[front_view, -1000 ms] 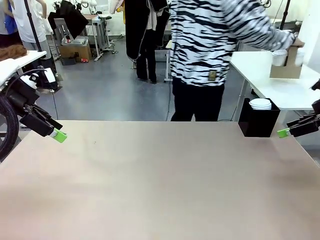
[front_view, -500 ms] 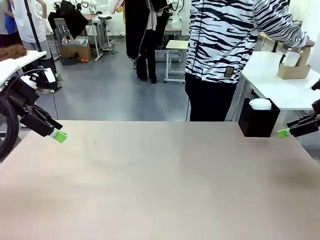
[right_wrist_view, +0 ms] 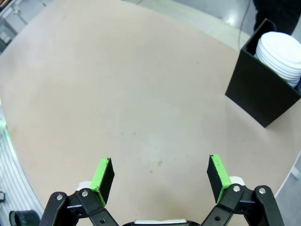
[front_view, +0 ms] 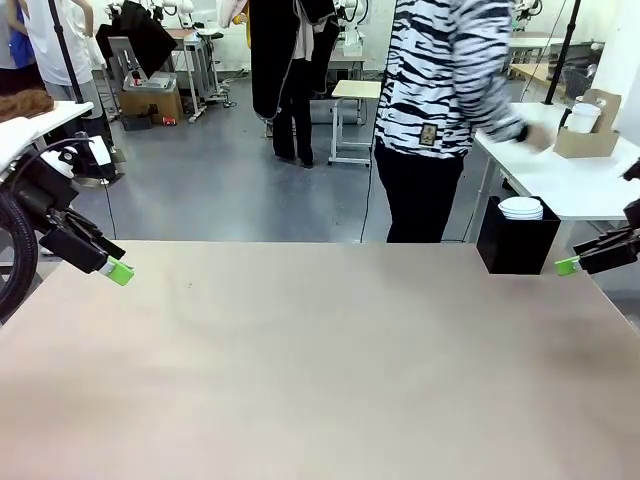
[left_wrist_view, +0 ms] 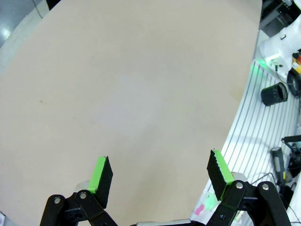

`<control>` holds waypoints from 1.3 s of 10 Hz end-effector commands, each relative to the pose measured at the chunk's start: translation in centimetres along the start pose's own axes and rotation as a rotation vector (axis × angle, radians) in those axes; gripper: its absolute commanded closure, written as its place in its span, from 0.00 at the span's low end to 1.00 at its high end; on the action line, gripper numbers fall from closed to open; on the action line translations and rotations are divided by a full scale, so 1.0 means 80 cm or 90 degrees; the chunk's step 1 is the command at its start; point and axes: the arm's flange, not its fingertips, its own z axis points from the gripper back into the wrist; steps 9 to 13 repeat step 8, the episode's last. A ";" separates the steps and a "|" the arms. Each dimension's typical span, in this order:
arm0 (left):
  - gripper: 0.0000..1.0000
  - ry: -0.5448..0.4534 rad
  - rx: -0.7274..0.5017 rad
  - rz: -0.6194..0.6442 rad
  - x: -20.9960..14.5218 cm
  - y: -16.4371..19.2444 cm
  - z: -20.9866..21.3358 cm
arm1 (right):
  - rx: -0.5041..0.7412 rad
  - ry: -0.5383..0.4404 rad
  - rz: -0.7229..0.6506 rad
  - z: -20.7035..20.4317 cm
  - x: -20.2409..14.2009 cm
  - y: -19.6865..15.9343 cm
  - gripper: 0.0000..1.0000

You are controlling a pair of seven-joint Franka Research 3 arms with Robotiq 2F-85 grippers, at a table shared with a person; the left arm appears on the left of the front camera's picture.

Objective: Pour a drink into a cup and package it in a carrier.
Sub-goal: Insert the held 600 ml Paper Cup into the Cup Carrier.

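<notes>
Left wrist view: left gripper [left_wrist_view: 160, 176] spread wide over bare beige table [left_wrist_view: 117, 84]. Right gripper [right_wrist_view: 160, 176] likewise wide, nothing held; black box of white lids [right_wrist_view: 263, 84] at 2 o'clock. Brown cardboard carrier [front_view: 585, 128], apparently holding a white cup [front_view: 582, 118], sits on the far white table.

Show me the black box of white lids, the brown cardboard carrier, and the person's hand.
Black box of white lids [front_view: 515, 250], front view, front wall.
Brown cardboard carrier [front_view: 585, 142], front view, side wall.
Person's hand [front_view: 540, 137], front view, blurred middle.
</notes>
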 end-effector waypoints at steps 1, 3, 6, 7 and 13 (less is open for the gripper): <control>0.00 -0.013 -0.012 -0.007 0.000 0.001 0.001 | -0.007 0.008 0.004 0.001 -0.001 -0.001 0.00; 0.00 -0.013 -0.012 -0.007 0.000 0.001 0.001 | -0.007 0.008 0.004 0.001 -0.001 -0.001 0.00; 0.00 -0.013 -0.012 -0.007 0.000 0.001 0.001 | -0.007 0.008 0.004 0.001 -0.001 -0.001 0.00; 0.00 -0.013 -0.012 -0.007 0.000 0.001 0.001 | -0.007 0.008 0.004 0.001 -0.001 -0.001 0.00; 0.00 -0.013 -0.012 -0.007 0.000 0.001 0.001 | -0.007 0.008 0.004 0.001 -0.001 -0.001 0.00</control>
